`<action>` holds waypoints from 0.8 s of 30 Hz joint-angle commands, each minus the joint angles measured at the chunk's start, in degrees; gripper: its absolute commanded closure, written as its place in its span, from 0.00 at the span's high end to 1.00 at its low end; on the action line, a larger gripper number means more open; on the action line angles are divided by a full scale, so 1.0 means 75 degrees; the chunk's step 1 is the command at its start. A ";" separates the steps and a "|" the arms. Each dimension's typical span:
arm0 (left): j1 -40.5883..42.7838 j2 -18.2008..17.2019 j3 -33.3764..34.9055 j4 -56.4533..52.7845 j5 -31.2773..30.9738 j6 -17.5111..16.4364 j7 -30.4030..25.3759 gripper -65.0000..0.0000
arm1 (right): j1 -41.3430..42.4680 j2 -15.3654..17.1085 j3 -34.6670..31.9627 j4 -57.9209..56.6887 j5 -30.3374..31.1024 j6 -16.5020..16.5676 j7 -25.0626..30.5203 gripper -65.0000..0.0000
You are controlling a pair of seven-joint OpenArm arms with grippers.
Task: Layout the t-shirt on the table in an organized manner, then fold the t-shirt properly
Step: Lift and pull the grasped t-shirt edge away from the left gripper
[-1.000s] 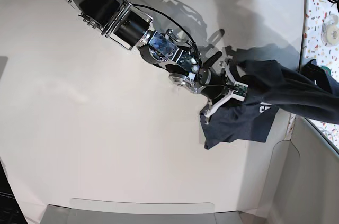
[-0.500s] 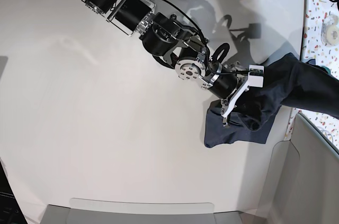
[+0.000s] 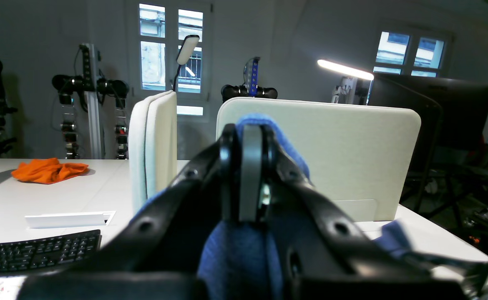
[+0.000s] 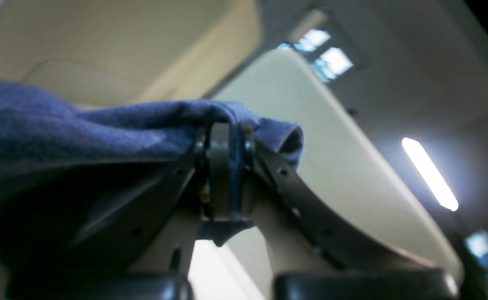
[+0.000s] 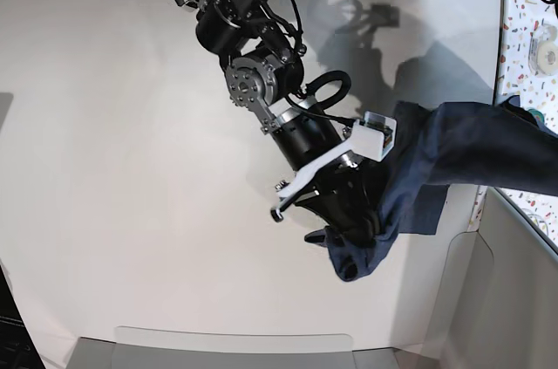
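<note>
Both end effectors are closed on cloth. The right end effector (image 4: pixel 226 137) has its jaws pressed together on a fold of the t-shirt (image 5: pixel 453 160), and in the right wrist view the blue cloth hangs over the fingers (image 4: pixel 219 166) and spreads to the left. In the base view this end effector (image 5: pixel 353 242) is above the near right part of the worktop (image 5: pixel 131 168), with a dark bunch of the shirt wrapped around its tips. The left end effector (image 3: pixel 250 137) is also closed, with blue cloth coming out over the top of the jaws and more cloth below between the black fingers (image 3: pixel 310 208). In the base view this one is not visible; the shirt only stretches away past the right edge of that picture.

The t-shirt is lifted and stretched between the two grips, over the right side of the worktop, not lying flat. Whether its lowest part touches the surface I cannot tell.

Around: a speckled surface (image 5: pixel 527 29) lies at the right, with a roll of tape (image 5: pixel 547 55) on it. The left wrist view shows a pale divider panel (image 3: pixel 352 146) behind the jaws, a second narrow panel (image 3: pixel 154 146), a black keyboard (image 3: pixel 39 250), an orange cloth (image 3: pixel 48 170) on a far desk, and a dark monitor (image 3: pixel 456 112).
</note>
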 commanded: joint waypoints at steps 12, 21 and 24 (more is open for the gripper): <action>0.0875 -0.0167 -0.0035 0.0069 -0.0132 -0.0015 -0.0261 0.00 | -0.0338 -0.0126 0.0018 0.1417 -0.1571 -0.0203 0.0276 0.00; 0.1930 -0.0167 -0.0035 0.0069 -0.0132 -0.0015 -0.0261 0.00 | -0.1077 0.0294 0.0241 0.1417 -0.1607 -0.0250 0.0253 0.00; 0.2328 -0.0167 -0.0035 0.0069 -0.0132 -0.0015 -0.0261 0.00 | -0.1405 0.0341 0.0593 0.1417 -0.1607 -0.0250 0.0264 0.00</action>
